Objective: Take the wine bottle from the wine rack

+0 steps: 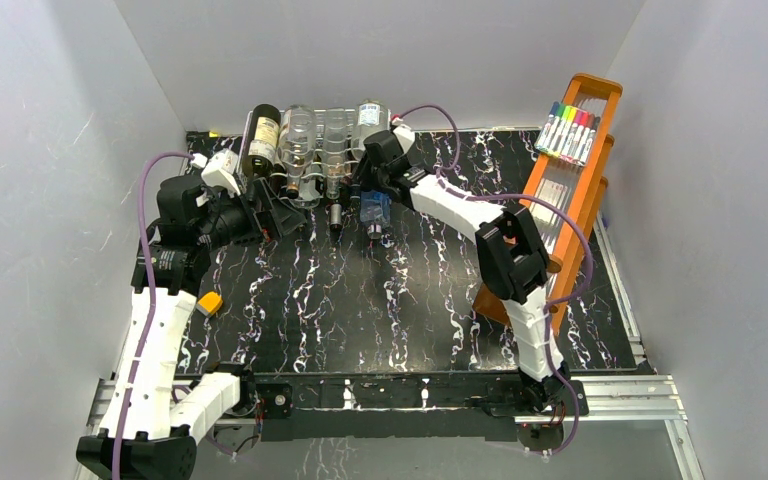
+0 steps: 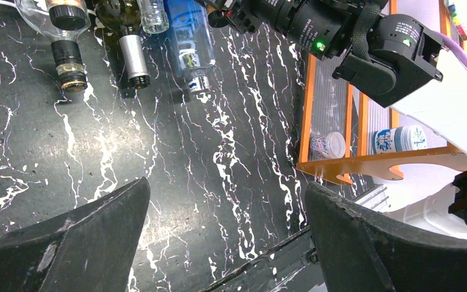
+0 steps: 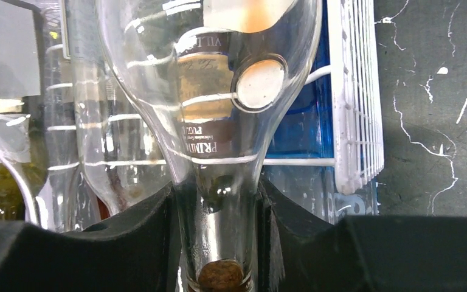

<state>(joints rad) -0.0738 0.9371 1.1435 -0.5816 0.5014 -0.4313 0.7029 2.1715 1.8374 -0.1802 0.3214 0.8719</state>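
Counts: 1 wire wine rack [image 3: 356, 121]; 4 wine bottles [image 1: 300, 135] on its top tier, at least 2 more below incl. 1 blue bottle [image 2: 188, 42], full total unreadable. 1 orange wooden rack [image 1: 588, 200]: 2 small jars [image 2: 401, 139] inside, markers [image 1: 568, 130] on top too small to count.

Bright even light, soft shadows, wrist views blurred at bottom

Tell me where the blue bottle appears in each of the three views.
Top external: the blue bottle is upper centre, rightmost of the necks pointing to the near edge.
Left wrist: at the top edge, left of centre, neck downward.
Right wrist: right of centre, behind the clear wine bottle, inside the wine rack's white end.
Shared landmark: the black marbled tabletop.
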